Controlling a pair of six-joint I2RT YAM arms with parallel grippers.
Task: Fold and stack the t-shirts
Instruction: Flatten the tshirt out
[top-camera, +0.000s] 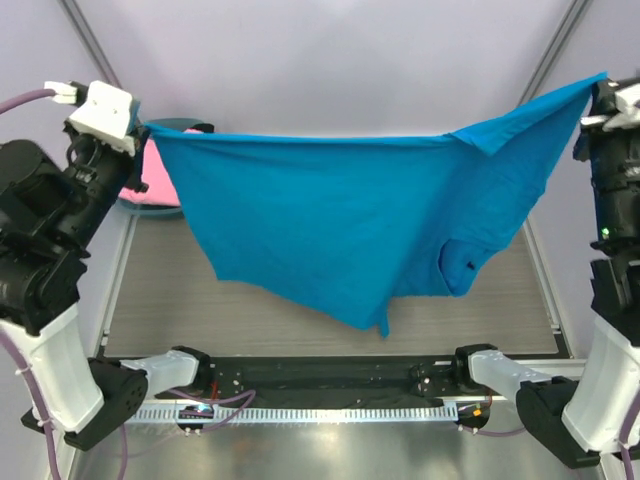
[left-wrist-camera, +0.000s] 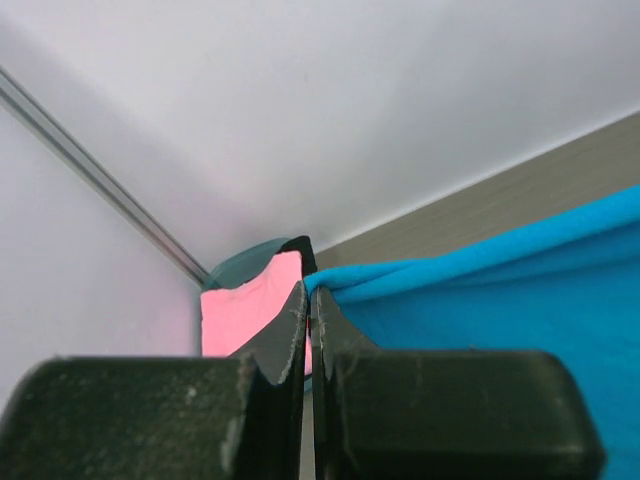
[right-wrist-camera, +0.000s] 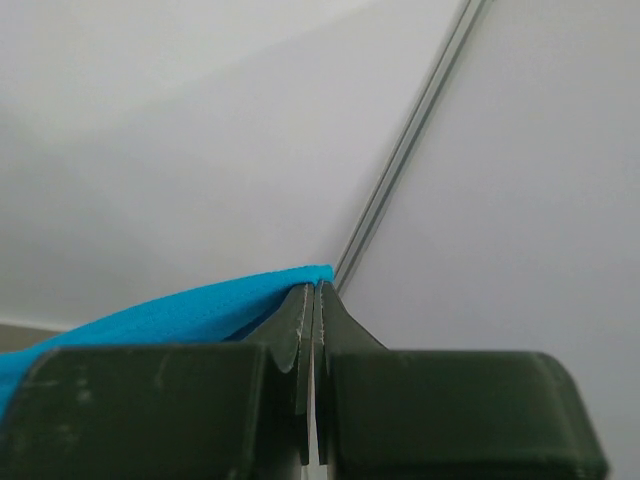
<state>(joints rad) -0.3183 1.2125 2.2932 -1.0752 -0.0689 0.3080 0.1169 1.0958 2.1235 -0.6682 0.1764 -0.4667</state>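
left gripper (left-wrist-camera: 308, 300) and right gripper (right-wrist-camera: 316, 292) each pinch a corner of the blue shirt (top-camera: 330, 220), spread in the air; next it likely needs laying flat to fold.

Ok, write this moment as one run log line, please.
step: blue t-shirt held up, stretched; left gripper: shut on one edge; right gripper: shut on opposite edge; pink t-shirt: in basket, far left

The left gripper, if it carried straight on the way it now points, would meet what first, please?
Probably the white back wall, beyond the left gripper, which pinches the blue t-shirt; depth is unclear.
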